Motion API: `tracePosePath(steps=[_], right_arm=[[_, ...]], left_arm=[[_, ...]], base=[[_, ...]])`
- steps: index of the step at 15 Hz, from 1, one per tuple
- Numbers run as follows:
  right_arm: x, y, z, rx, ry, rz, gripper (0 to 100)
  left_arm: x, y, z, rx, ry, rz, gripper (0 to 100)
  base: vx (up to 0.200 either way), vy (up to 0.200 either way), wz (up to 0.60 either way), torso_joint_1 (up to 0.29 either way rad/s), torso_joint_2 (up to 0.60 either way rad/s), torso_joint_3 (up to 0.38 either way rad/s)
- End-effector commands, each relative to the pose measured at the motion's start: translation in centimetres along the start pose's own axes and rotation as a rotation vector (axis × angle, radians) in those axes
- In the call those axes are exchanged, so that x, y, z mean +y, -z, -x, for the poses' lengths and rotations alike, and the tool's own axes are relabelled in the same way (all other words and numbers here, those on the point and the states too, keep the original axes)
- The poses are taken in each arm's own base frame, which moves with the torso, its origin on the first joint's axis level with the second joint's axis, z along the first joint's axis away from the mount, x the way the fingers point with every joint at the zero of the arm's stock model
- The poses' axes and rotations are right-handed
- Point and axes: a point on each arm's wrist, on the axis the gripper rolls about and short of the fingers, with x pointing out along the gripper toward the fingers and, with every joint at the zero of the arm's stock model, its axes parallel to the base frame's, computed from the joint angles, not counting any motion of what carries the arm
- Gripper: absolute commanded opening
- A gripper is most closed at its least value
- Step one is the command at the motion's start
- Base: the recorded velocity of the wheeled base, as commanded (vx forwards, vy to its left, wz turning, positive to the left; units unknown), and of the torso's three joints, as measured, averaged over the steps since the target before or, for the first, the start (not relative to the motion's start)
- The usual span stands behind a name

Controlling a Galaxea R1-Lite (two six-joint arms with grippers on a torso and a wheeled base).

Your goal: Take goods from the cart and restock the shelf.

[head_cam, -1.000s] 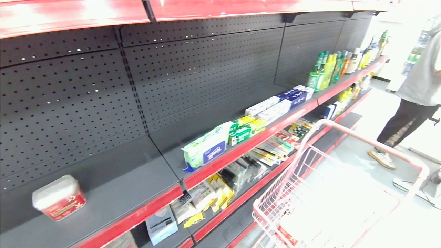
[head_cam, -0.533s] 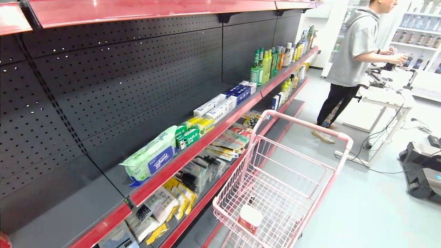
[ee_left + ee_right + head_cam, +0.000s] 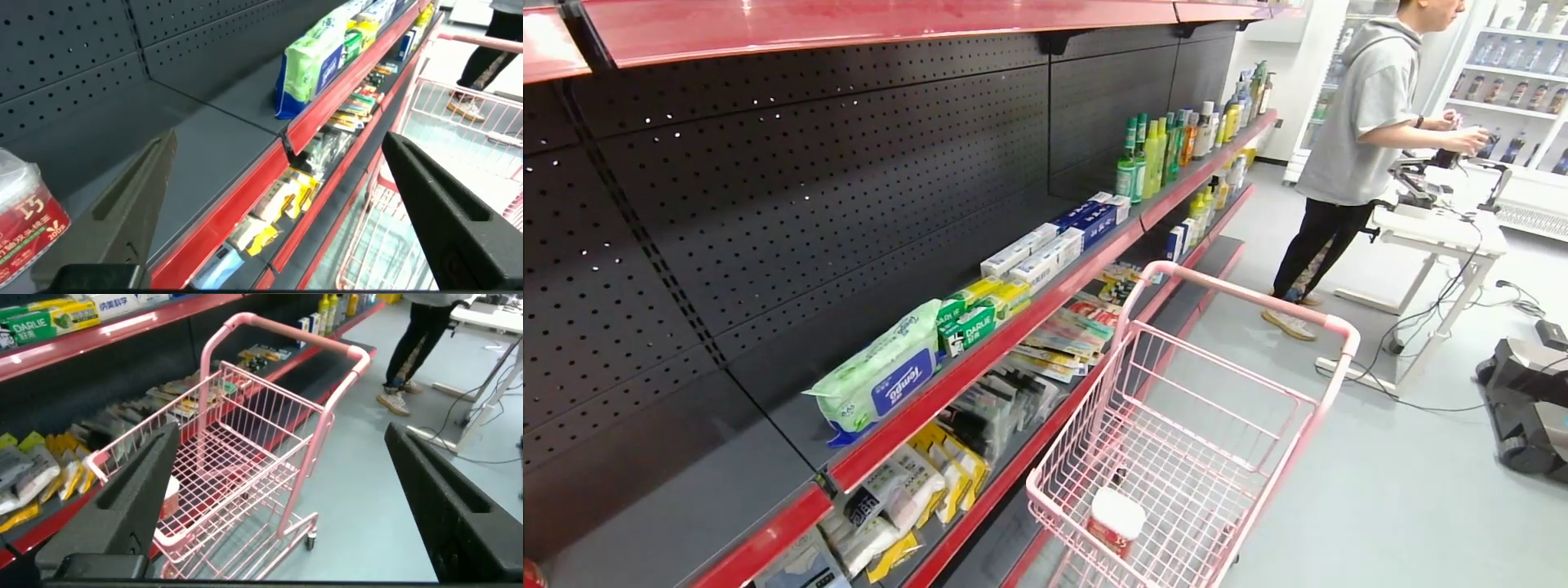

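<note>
Restocking looks part done, judging by where the two tubs sit. Farthest left, the shelved tub [image 3: 29, 224] stands upright on the grey shelf [image 3: 686, 506], set back from the red lip, which I take as a finished placement. My left fingers [image 3: 135, 204] are spread wide with nothing between them. They hang beside that tub and apart from it, over the bare stretch of board, and I read that as an arm kept out of the way. Further right on the same board a pack of wipes [image 3: 878, 380] lies at the front edge. Next comes a row of boxes [image 3: 968, 324] laid along the lip, and far down stand bottles [image 3: 1156, 155]. Goods here seem to go by kind, so the bare bay near the shelved tub is likely where more tubs belong. Right of the shelf is the pink cart [image 3: 1250, 292], standing close alongside the lower shelves, probably so that a short reach serves both. In the basket corner nearest me stands the cart tub [image 3: 1116, 518], upright with its lid up, which should let me come down on it from above. My right fingers [image 3: 135, 490] are also open and empty, held above the cart and well apart from that tub, pointing nearly level out toward the cart. That seems the arm best placed for the next pick. The wire walls beside the cart tub could catch a finger on the way in.
</note>
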Motion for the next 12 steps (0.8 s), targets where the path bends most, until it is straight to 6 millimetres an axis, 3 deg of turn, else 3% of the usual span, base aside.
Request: tracePosePath(steps=[1, 5, 6, 7, 8, 9, 10, 12], right_arm=[[0.0, 0.0, 0.0, -0.001, -0.002, 0.003, 100], [0.0, -0.5, 0.1, -0.027, -0.026, 0.010, 100], [-0.2, -6.9, -0.5, -0.065, -0.120, -0.023, 100], [-0.5, -13.3, -3.6, -0.033, -0.067, -0.178, 100], [-0.6, -16.6, -5.5, -0.040, -0.048, -0.272, 100], [-0.4, -16.9, -7.4, 0.021, -0.054, -0.182, 100], [-0.2, -14.9, -10.1, 0.166, -0.054, -0.023, 100], [0.9, -12.2, -17.0, 0.421, -0.179, 0.009, 100]], left_arm=[[0.0, 0.0, 0.0, 0.001, 0.000, 0.000, 100], [0.0, 0.0, 0.0, 0.001, 0.000, -0.001, 100], [0.0, 0.0, 0.0, 0.003, 0.000, -0.001, 100], [0.0, 0.0, 0.0, 0.001, 0.001, -0.001, 100], [0.0, 0.0, 0.0, 0.001, 0.001, -0.001, 100], [0.0, 0.0, 0.0, 0.001, 0.001, -0.001, 100], [0.0, 0.0, 0.0, 0.001, 0.003, -0.001, 100], [0.0, 0.0, 0.0, 0.001, 0.003, -0.001, 100]], base=[[0.000, 0.000, 0.00, 0.000, 0.00, 0.000], [0.000, 0.000, 0.00, 0.000, 0.00, 0.000], [0.000, 0.000, 0.00, 0.000, 0.00, 0.000], [0.000, 0.000, 0.00, 0.000, 0.00, 0.000], [0.000, 0.000, 0.00, 0.000, 0.00, 0.000], [0.000, 0.000, 0.00, 0.000, 0.00, 0.000], [0.000, 0.000, 0.00, 0.000, 0.00, 0.000], [0.000, 0.000, 0.00, 0.000, 0.00, 0.000]])
